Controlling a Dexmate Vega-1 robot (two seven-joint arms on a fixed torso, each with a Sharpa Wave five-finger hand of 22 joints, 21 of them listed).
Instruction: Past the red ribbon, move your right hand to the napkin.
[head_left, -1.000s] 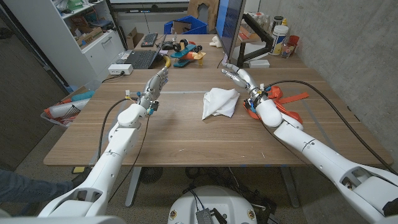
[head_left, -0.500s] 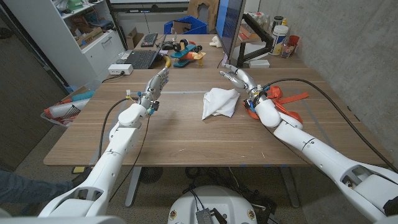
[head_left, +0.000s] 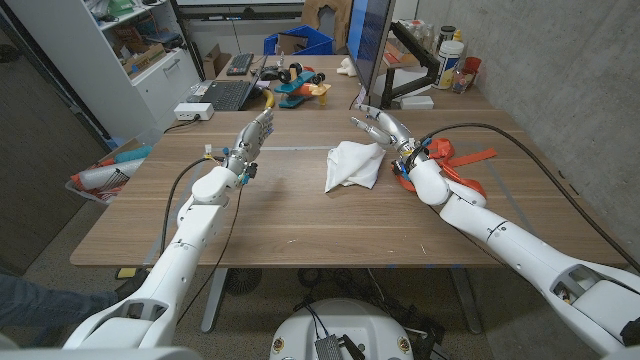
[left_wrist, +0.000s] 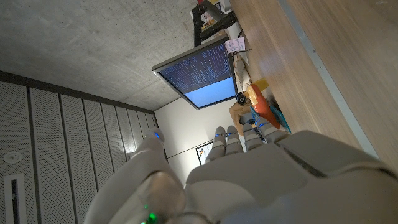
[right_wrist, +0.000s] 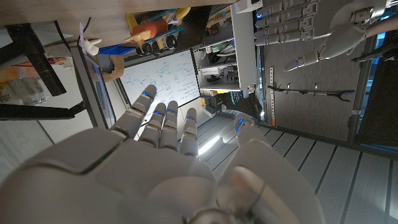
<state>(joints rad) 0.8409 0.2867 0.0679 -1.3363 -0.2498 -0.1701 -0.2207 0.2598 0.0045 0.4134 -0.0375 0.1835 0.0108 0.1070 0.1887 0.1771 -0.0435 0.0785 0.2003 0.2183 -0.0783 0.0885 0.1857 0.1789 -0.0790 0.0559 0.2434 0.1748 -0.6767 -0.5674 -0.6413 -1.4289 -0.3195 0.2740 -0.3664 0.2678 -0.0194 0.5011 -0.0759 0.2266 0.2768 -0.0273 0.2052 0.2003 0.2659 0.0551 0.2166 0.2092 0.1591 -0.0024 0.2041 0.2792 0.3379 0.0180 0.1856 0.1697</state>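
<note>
A crumpled white napkin (head_left: 352, 164) lies on the wooden table (head_left: 300, 215) near its middle. A red ribbon (head_left: 460, 160) lies to its right, partly under my right forearm. My right hand (head_left: 382, 127) hovers just past the napkin's far right corner, fingers straight and apart, holding nothing; its palm shows as my right hand (right_wrist: 168, 162) in the right wrist view. My left hand (head_left: 254, 133) stands over the left half of the table with fingers extended, empty, and appears as my left hand (left_wrist: 249, 174) in the left wrist view.
A monitor (head_left: 366, 40) on a black arm stands behind the napkin. A laptop (head_left: 222, 95), a white box (head_left: 193, 111), colourful toys (head_left: 296, 85) and bottles (head_left: 452, 50) line the far edge. Black cables trail from both wrists.
My right hand has shifted a little to the left and toward me, nearer the napkin's far corner. The left arm has stayed in place.
</note>
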